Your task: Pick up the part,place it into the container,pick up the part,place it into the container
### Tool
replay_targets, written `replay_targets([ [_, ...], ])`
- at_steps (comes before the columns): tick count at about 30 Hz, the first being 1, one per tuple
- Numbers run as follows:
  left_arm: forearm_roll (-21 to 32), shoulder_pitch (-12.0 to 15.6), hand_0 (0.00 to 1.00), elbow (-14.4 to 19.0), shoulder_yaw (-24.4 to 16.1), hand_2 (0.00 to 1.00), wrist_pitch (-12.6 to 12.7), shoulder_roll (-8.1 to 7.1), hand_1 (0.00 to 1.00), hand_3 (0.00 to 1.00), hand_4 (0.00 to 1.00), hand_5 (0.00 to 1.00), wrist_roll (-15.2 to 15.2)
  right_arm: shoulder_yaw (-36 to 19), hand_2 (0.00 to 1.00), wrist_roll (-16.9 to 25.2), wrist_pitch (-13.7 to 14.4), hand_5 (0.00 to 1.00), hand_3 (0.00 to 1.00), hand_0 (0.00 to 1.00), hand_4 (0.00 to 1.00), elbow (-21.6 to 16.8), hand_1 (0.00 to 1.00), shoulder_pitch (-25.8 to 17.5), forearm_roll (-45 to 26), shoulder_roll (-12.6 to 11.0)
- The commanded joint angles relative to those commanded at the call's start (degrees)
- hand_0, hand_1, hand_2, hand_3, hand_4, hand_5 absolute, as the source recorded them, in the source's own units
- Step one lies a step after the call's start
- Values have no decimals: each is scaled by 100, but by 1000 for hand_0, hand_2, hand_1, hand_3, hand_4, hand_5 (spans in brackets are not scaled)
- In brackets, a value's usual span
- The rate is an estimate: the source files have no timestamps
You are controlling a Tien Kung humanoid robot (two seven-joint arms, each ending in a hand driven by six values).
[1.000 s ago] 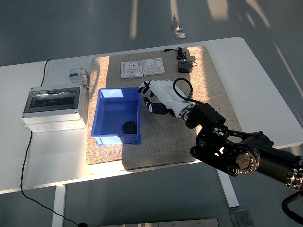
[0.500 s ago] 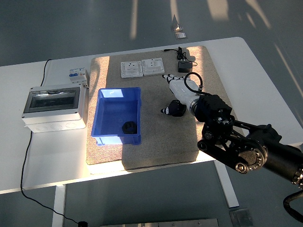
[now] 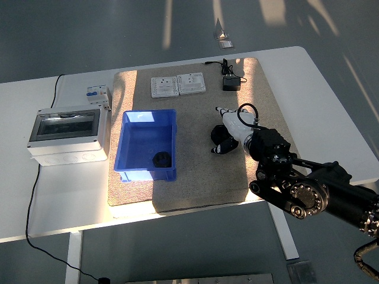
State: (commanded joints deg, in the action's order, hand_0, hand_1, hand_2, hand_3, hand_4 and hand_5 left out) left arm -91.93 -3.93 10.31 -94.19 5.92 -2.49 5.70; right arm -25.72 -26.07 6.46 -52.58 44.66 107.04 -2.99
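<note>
A blue container (image 3: 131, 142) sits on the left half of a speckled mat (image 3: 195, 177), and a small black part (image 3: 162, 158) lies at its near right corner. Another black part, an adapter with a cable (image 3: 231, 84), lies at the mat's far right. My right hand (image 3: 227, 126), white with dark fingertips, is down at the mat to the right of the container, its fingers around a third black part lying there. It is well short of the adapter. The left arm is out of sight.
Two white socket plates (image 3: 177, 85) lie at the mat's far edge. A grey electrical box with a clear lid (image 3: 67, 135) stands left of the container, with a small breaker (image 3: 96, 93) behind it. A black cable (image 3: 32, 195) runs off the table's near left.
My right hand has drawn back from the container's right rim, moving right and toward me over the mat. The part in the container has not moved.
</note>
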Motion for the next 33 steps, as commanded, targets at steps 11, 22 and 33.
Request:
replay_targets([
  [11,-51,-6,700,0,-28,699,-3,-1,679,763,798,841,5,32,549,318,43,2,664,707,313,244,346,-34,144,36],
  [22,-64,-6,700,0,-21,699,-6,0,679,762,798,841,8,-151,539,611,322,2,651,621,235,177,262,-33,249,-44],
  [33,-28,14,700,0,4,698,13,-5,679,763,797,843,17,228,535,1950,1785,2,641,560,221,-1035,235,258,-862,-97],
])
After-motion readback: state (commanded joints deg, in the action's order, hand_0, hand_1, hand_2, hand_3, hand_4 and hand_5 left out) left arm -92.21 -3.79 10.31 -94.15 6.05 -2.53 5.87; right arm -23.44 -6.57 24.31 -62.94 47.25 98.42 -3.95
